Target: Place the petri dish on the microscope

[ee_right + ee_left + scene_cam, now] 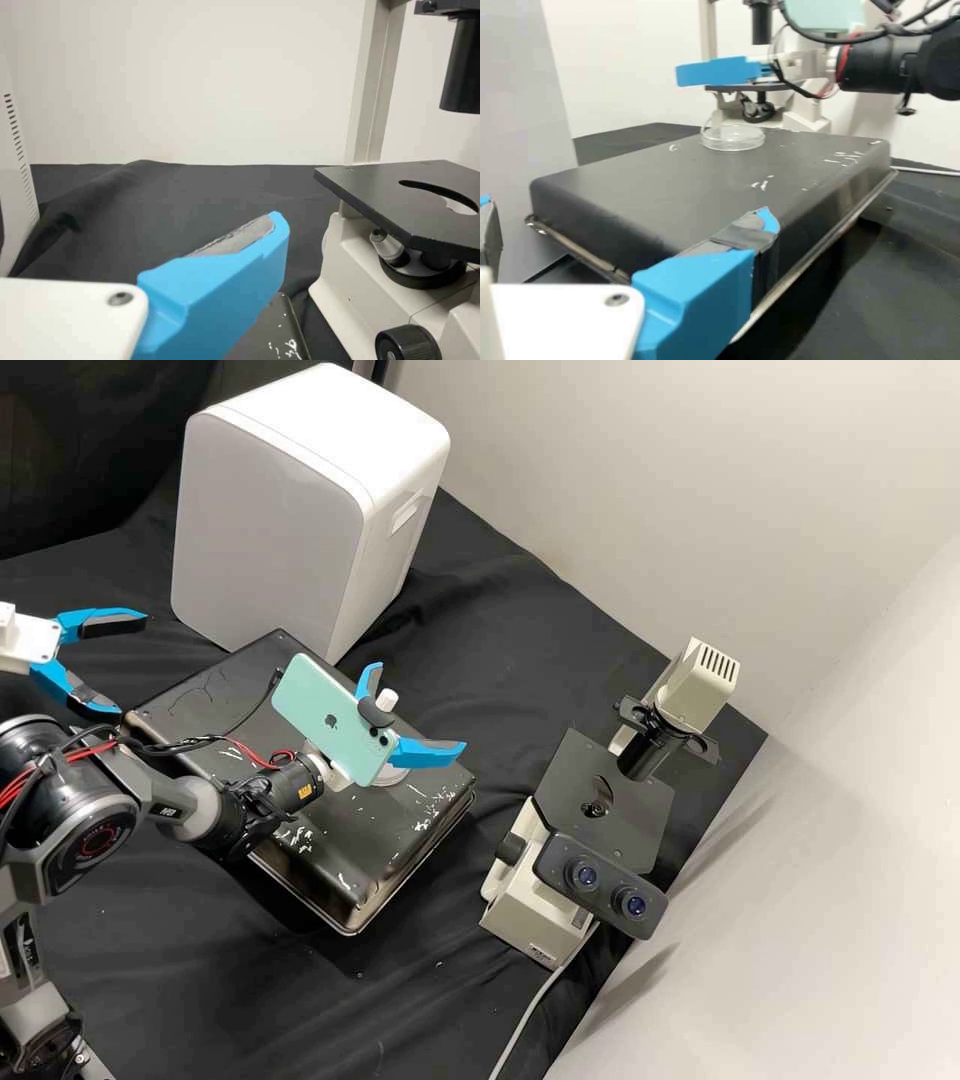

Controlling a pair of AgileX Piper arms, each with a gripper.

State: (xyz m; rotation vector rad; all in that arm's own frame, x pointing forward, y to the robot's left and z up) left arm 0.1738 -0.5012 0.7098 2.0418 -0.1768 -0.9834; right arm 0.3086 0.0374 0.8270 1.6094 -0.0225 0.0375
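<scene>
On the black tray (667, 195), far end: petri dish (733, 137), clear, lying flat on the tray top. It is plain from the left wrist view; in the high view the teal wrist unit (325, 715) mostly hides it. Right gripper (405, 720) hangs over the dish without touching it, fingers spread, holding nothing. Left gripper (130, 665) sits off the tray's opposite end, fingers also apart. Right wrist view: microscope (352, 300) close by, black stage (375, 187) level. High view: microscope beside the tray, white box (300, 500) behind it.
</scene>
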